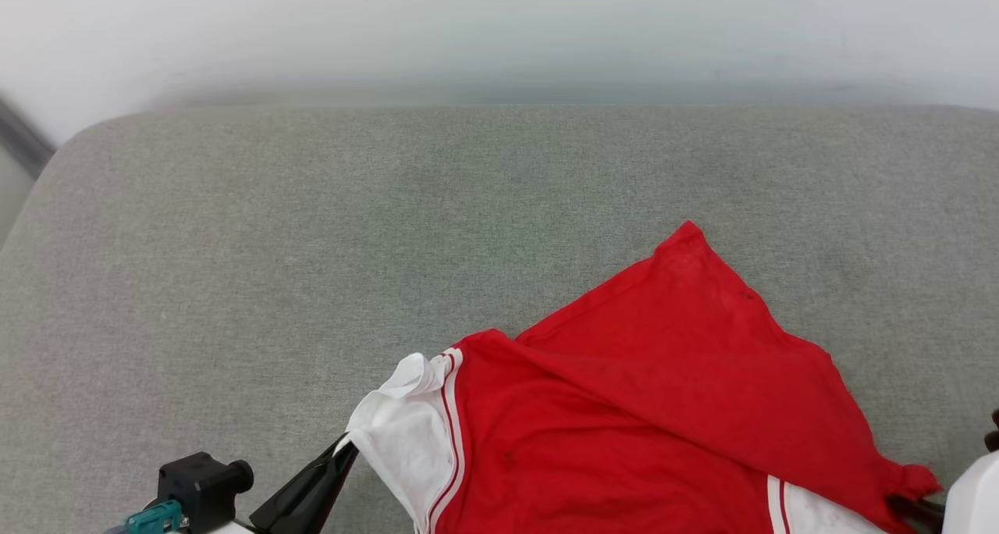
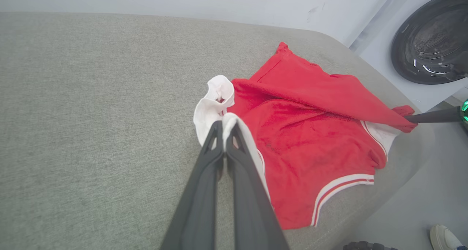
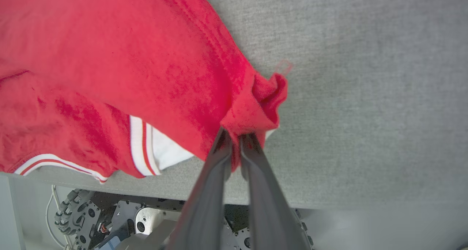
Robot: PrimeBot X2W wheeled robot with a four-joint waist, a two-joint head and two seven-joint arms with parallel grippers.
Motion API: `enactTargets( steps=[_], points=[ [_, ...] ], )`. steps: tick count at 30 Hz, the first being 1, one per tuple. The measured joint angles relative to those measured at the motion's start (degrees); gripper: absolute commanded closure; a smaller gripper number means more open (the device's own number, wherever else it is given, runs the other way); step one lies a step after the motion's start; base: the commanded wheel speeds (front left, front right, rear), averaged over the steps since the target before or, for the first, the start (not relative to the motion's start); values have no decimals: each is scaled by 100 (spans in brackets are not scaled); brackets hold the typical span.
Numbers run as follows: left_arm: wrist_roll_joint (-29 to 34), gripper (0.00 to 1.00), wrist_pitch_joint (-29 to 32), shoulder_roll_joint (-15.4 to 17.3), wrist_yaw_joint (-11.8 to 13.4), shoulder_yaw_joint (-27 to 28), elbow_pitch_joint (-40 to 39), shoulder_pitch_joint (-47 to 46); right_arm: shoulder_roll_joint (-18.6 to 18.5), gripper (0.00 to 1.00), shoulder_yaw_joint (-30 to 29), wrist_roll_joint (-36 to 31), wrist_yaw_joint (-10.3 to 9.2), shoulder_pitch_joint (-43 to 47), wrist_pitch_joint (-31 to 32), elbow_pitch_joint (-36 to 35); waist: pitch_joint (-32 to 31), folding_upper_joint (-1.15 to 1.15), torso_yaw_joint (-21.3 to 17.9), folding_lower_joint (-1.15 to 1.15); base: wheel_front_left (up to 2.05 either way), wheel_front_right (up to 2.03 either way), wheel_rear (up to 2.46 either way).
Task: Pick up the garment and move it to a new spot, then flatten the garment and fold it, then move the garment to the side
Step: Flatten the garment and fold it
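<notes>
Jersey (image 1: 663, 409) sits rumpled at the near right of the grey cushion (image 1: 312, 245), one red layer flopped over another. Left pincer (image 2: 223, 127) is clamped on the white sleeve (image 2: 214, 103); right pincer (image 3: 236, 136) is clamped on a bunched red corner. My read: mid-move or start of flattening. Flattening, folding and setting aside are not done. No lettering, number or label is readable.

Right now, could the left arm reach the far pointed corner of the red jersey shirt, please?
Probably not yet. The grey cushion leaves the way to that far corner free, but the left fingers are shut on the white sleeve of the red jersey shirt and would need to release first.
</notes>
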Motion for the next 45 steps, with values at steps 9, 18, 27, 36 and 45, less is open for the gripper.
enactTargets(
  steps=[9,18,27,36,45],
  points=[
    [19,100,45,55,24,-1,-214,-22,-322,0,361,376,0,-659,107,-478,103,0,179,0,0,0,0],
    [207,100,58,-14,-48,-33,-399,-322,-356,0,1006,233,0,-2189,770,-838,595,0,509,1,0,0,0],
    [474,100,67,-328,-319,-246,-397,-907,-360,0,1362,-637,0,-3856,1389,247,1276,0,1095,2,0,0,0],
    [590,100,60,-664,-465,-402,-278,-1267,-522,0,1298,-1123,0,-4184,1607,1145,1778,0,1795,2,0,0,0],
    [606,100,31,-840,-541,-512,-81,-1376,-753,100,1165,-1168,0,-4072,1733,1110,2062,0,2222,0,0,0,0]
  ],
)
